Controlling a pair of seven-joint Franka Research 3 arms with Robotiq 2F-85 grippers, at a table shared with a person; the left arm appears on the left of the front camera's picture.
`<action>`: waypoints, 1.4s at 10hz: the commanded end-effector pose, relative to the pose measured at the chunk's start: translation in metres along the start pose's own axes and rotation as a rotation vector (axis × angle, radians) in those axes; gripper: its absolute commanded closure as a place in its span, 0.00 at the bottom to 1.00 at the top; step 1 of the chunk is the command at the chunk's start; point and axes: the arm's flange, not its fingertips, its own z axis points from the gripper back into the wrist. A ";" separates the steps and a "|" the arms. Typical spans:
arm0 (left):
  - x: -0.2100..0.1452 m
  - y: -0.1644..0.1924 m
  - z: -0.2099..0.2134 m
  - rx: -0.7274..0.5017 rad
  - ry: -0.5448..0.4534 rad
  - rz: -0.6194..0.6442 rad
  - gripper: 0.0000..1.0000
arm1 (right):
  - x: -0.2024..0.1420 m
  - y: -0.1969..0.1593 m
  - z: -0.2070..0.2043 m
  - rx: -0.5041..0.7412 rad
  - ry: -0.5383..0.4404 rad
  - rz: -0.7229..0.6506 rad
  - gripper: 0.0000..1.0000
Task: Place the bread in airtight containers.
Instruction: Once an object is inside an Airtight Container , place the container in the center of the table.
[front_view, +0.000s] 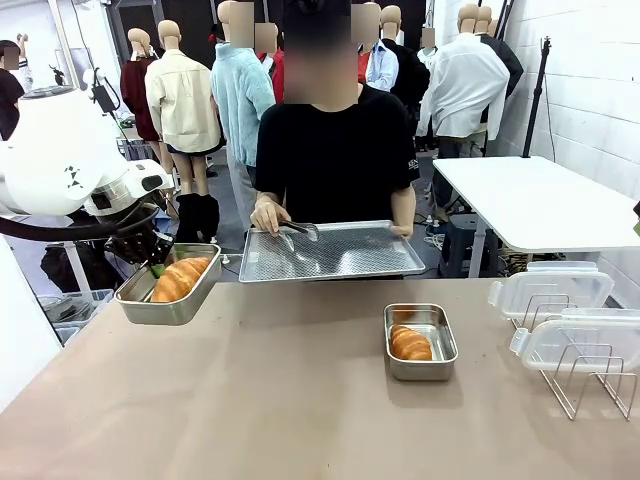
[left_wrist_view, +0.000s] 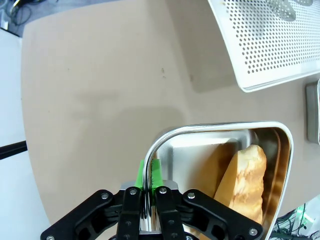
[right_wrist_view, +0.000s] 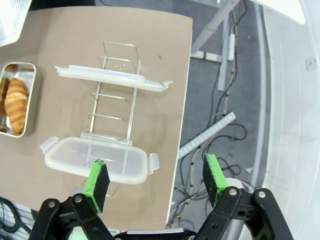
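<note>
At L hand (left_wrist_view: 148, 174), pan (left_wrist_view: 210, 128) pinched (bread (left_wrist_view: 247, 185) half-cropped)

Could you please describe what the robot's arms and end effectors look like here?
The left arm has a rounded glossy white shell with a small dark marking and a black cable beneath. The left end effector and right end effector are black and jointed, with silver screws and green pads.

– How many rolls have you got?
– I count two rolls (front_view: 180, 278) (front_view: 410, 343) and two pans (front_view: 160, 312) (front_view: 422, 372), one roll to each pan.
– And lids?
– Two lids (front_view: 555, 290) (front_view: 580, 340), both in the one rack (front_view: 590, 385) at the right edge of the table (front_view: 300, 420).
– Anything else?
– One tray (front_view: 340, 255) and one pair of tongs (front_view: 298, 230).
</note>
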 end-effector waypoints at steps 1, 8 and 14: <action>0.001 0.002 0.001 0.002 -0.022 -0.010 1.00 | -0.003 0.003 -0.001 0.004 0.004 -0.016 0.07; 0.001 0.002 0.001 0.002 -0.022 -0.010 1.00 | -0.003 0.003 -0.001 0.004 0.004 -0.016 0.07; -0.016 0.013 -0.072 0.007 0.032 0.090 1.00 | -0.003 0.003 -0.001 0.004 0.004 -0.016 0.07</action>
